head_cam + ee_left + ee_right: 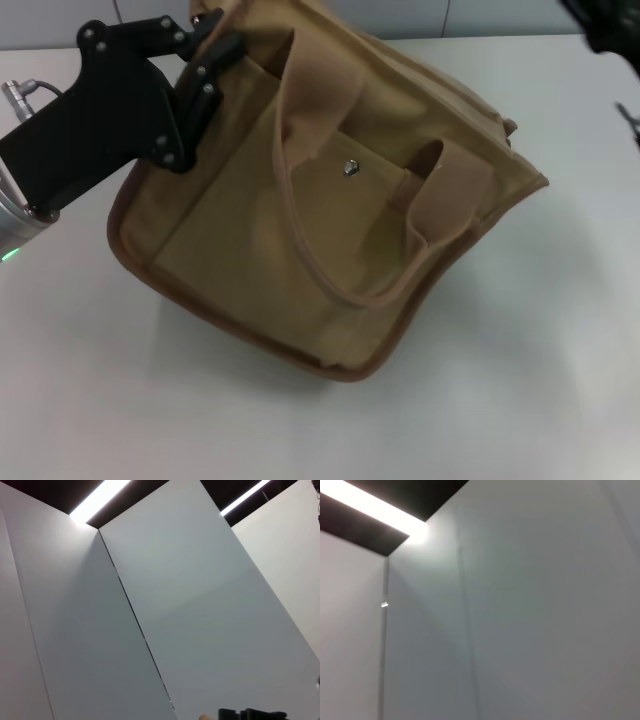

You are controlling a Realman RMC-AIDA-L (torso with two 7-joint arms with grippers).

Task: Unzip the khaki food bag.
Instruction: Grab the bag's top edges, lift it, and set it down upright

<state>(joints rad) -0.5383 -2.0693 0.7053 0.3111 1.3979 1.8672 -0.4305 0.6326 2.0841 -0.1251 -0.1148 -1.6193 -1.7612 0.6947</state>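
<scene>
Khaki food bag [300, 230]: boxy tan canvas, brown edging, metal snap, held tilted above white bench [520, 400]. Left hand [205, 75] black, at bag's upper-left corner; gripping it.

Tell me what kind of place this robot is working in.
Probably an indoor lab or test room: a plain white table with only the khaki food bag above it, pale wall panels, and ceiling strip lights.

L arm enters your head view from upper left; left gripper [205, 70] sits at far upper-left. R arm [600, 25]: only a dark sliver, top-right corner.
</scene>
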